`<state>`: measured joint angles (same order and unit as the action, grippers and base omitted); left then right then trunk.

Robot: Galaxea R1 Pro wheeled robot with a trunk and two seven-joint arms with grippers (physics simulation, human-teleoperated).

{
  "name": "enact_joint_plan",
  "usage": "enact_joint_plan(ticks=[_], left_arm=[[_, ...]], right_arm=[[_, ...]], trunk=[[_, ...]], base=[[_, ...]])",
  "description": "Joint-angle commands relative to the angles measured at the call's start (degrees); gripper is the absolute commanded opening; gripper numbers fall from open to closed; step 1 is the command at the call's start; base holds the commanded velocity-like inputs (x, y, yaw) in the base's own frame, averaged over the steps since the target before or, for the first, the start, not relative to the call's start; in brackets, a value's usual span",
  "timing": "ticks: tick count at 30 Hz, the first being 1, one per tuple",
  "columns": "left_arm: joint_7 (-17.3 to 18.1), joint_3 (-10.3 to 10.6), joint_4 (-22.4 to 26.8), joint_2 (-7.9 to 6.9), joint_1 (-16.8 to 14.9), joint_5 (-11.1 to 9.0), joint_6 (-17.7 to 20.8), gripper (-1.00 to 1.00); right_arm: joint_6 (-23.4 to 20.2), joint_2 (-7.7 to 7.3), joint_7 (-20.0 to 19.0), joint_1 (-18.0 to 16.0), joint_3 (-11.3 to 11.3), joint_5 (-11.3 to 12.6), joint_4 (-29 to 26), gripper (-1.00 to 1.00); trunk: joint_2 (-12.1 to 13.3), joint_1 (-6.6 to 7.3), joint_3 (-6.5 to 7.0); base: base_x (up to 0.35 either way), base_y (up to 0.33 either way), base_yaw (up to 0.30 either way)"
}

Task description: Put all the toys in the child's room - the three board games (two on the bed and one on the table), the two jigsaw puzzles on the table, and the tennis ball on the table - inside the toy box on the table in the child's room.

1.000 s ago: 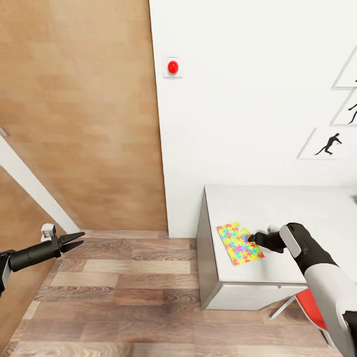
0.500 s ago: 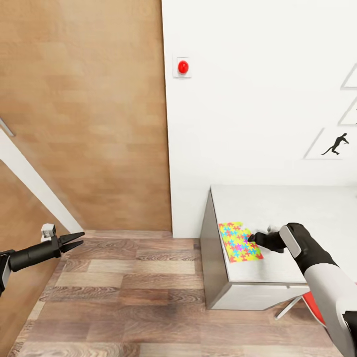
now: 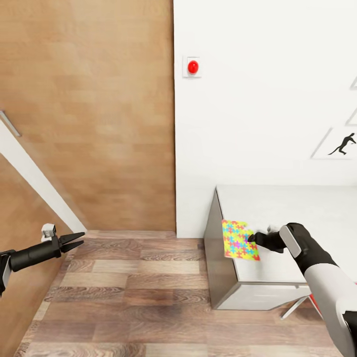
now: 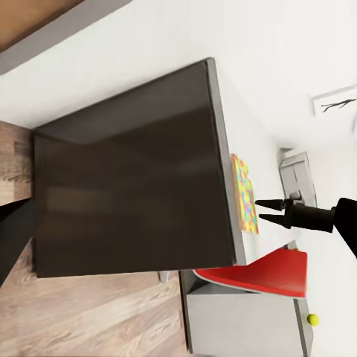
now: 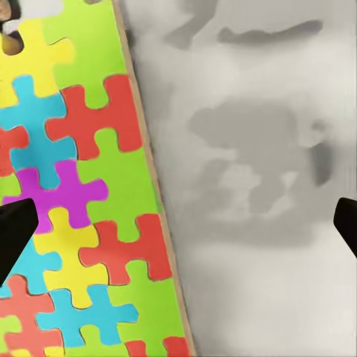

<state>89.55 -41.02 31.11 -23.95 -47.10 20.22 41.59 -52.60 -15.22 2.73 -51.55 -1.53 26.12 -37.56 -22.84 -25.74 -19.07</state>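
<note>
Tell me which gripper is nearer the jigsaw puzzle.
Right. The right gripper sits at the jigsaw puzzle's edge on the table; the left gripper hangs far off over the wood floor.

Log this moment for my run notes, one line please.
right hand open at jigsaw puzzle | puzzle at table corner | left hand idle

Table [image 3: 297,213]: white-grey top, grey end panel facing left, standing on wood-plank floor [image 3: 129,292] against white wall. Puzzle [image 3: 239,240] at top's left near corner, left edge overhanging table end.
</note>
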Motion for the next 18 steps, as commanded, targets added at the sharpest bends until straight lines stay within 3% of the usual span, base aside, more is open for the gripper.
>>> enact_joint_plan(ticks=[1, 7, 18], left_arm=[[0.45, -0.29, 0.01, 0.04, -0.1, 0.61, 0.6, 1.0], [0.45, -0.29, 0.0, 0.12, -0.1, 0.61, 0.6, 1.0], [0.45, -0.33, 0.0, 0.13, -0.1, 0.61, 0.53, 1.0]], right_arm=[[-0.22, 0.03, 0.17, 0.03, -0.05, 1.03, 0.29, 1.0], [-0.22, 0.02, 0.17, 0.04, -0.05, 1.03, 0.29, 1.0], [-0.22, -0.12, 0.17, 0.04, -0.05, 1.03, 0.29, 1.0]], trunk=[[-0.08, -0.05, -0.12], [-0.08, -0.05, -0.12], [-0.08, -0.05, 0.02]], base=[[0.0, 0.119, 0.0], [0.0, 0.124, 0.0], [0.0, 0.012, -0.025]])
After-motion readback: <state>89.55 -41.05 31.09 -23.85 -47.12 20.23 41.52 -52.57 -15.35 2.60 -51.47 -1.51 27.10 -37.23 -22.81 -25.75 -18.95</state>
